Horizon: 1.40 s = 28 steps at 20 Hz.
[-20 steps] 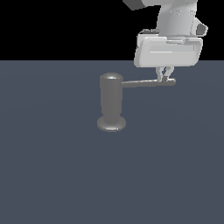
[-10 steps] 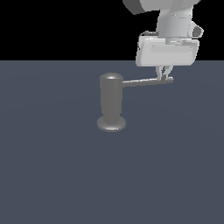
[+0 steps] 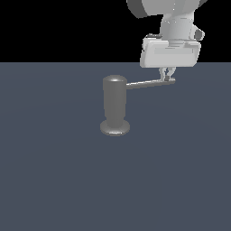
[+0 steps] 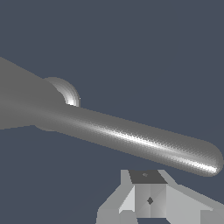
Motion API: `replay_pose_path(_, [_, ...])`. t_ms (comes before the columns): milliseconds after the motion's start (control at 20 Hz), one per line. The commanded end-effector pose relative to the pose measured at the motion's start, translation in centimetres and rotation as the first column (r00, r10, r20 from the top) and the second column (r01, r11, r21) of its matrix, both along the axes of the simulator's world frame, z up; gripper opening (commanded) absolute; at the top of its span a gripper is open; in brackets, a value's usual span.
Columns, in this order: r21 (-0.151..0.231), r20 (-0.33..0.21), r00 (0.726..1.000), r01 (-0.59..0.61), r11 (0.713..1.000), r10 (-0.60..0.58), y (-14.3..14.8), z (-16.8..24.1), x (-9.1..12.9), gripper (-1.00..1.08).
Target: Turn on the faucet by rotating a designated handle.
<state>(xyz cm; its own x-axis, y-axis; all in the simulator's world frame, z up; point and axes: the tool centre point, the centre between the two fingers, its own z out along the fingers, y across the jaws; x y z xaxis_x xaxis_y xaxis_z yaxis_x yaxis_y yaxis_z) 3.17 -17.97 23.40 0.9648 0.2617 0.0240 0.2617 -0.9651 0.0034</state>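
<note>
The faucet (image 3: 114,103) is a grey upright cylinder with a rounded top and a flared base, standing on the dark floor. Its handle (image 3: 150,83), a slim rod, sticks out from the top toward the exterior view's right. My gripper (image 3: 168,75) is against the front side of the rod near its tip, fingers close together and holding nothing. In the wrist view the handle (image 4: 140,142) runs across the picture, with its rounded tip beside my shut fingertips (image 4: 149,192). The faucet's top (image 4: 22,105) and base (image 4: 68,92) show behind it.
The flat dark grey floor (image 3: 54,180) spreads all around the faucet. Nothing else stands on it.
My gripper has shifted slightly toward the exterior view's left and farther back. The handle's tip has swung a little the same way with it.
</note>
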Motion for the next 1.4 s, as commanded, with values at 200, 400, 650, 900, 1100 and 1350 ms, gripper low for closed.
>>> replay_pose_path(200, [-0.003,-0.019,1.0,0.022,1.0,-0.023,-2.1,-1.2,1.0,-1.0])
replay_pose_path(400, [-0.003,-0.021,0.999,0.025,1.0,-0.025,-2.6,-1.3,1.9,-1.0])
replay_pose_path(650, [-0.003,-0.023,0.999,0.027,1.0,-0.027,-3.2,-1.4,2.8,-1.0])
replay_pose_path(900, [0.002,-0.005,1.0,0.002,1.0,-0.002,-0.9,-0.2,4.6,-1.0])
replay_pose_path(1100, [0.001,-0.006,1.0,0.004,1.0,-0.004,-0.5,-0.3,5.7,-1.0])
replay_pose_path(1350, [0.001,-0.008,1.0,0.007,1.0,-0.007,0.0,-0.4,7.0,-1.0])
